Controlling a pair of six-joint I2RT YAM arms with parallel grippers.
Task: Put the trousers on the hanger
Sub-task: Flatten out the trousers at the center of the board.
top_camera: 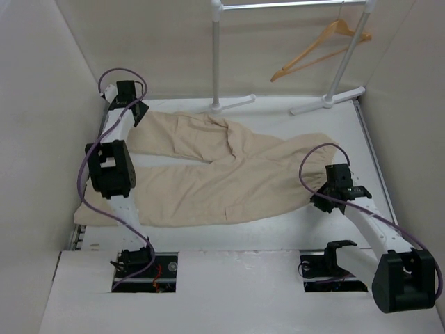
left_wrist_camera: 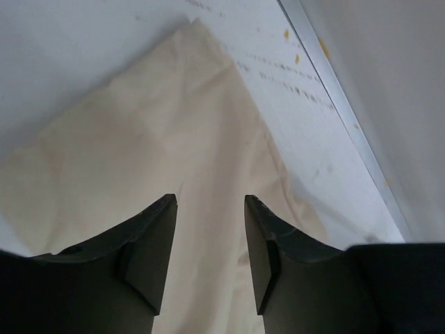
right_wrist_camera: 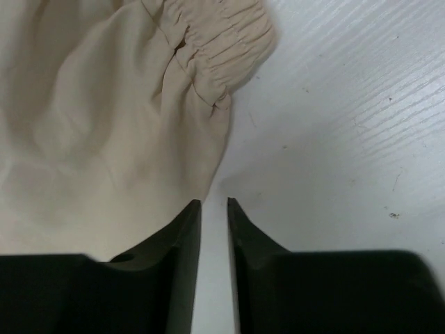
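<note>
The beige trousers lie flat on the table, legs towards the left and gathered waist at the right. The orange-tan wooden hanger hangs by its hook from the rack bar at the back right. My left gripper is open over the end of the far leg, with cloth showing between its jaws. My right gripper sits at the waist's near edge. Its jaws are almost closed on nothing, with bare table in the narrow gap and the cloth edge just to their left.
A white metal rack stands at the back, with one pole, a slanted pole and feet on the table. White walls enclose the left, back and right. A metal edge strip runs near the left gripper.
</note>
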